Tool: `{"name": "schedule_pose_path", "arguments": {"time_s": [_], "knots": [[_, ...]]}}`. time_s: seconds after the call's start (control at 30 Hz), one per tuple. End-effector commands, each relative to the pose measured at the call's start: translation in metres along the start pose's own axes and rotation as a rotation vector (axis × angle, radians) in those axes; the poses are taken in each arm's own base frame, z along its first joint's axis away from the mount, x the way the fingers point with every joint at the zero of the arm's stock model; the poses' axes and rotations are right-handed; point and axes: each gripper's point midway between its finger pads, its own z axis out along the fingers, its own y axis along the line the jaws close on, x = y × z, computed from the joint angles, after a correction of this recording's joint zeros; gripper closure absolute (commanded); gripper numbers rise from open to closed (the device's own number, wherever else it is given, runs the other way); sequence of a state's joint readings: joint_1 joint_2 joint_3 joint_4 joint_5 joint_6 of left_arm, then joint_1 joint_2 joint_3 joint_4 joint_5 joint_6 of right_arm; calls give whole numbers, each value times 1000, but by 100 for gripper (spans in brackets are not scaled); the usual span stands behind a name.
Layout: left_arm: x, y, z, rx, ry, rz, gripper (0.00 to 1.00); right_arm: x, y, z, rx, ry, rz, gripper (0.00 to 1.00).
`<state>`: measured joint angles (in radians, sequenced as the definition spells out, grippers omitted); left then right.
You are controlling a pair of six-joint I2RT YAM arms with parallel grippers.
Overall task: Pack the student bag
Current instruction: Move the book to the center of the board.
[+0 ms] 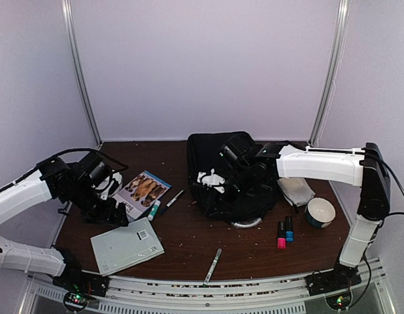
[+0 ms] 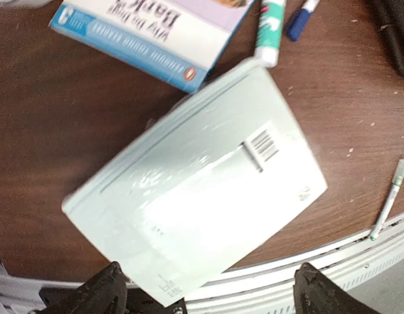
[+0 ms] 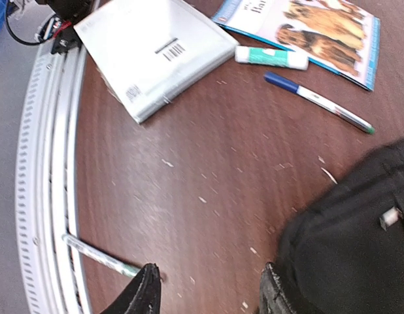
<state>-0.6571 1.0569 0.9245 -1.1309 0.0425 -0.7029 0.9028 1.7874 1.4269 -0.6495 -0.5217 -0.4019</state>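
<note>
The student bag is a large black backpack lying in the middle of the table, with a grey loop handle at its near edge. My right gripper hovers over the bag's left edge; in the right wrist view it is open and empty, with the bag beside the right finger. My left gripper is open and empty above a pale green notebook. In the left wrist view the notebook lies flat, barcode up, just ahead of the open gripper.
Left of the bag lie a dog book, a glue stick and a blue pen. A green pen lies near the front rail. Right of the bag are pink and blue markers, a bowl and a white cloth.
</note>
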Motion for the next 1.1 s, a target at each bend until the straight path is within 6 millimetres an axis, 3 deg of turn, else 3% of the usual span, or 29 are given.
{"name": "schedule_pose_path", "arguments": {"time_s": [0.0,0.13,0.3,0.53,0.77,1.07], "knots": [[31,40,6,-140,65,-221,7,-33,19,24,-96,-73,44,49],[50,59,17,-159,167,-338,4,-52,26,48,-172,-87,95,49],[68,60,40,-109,204,-449,2,-62,31,73,-220,-82,128,51],[73,56,66,-51,205,-487,2,-46,35,98,-246,-23,146,51],[70,48,82,-2,213,-486,2,-31,31,109,-227,16,151,51],[45,33,94,60,190,-430,4,-20,27,109,-211,42,140,51]]}}
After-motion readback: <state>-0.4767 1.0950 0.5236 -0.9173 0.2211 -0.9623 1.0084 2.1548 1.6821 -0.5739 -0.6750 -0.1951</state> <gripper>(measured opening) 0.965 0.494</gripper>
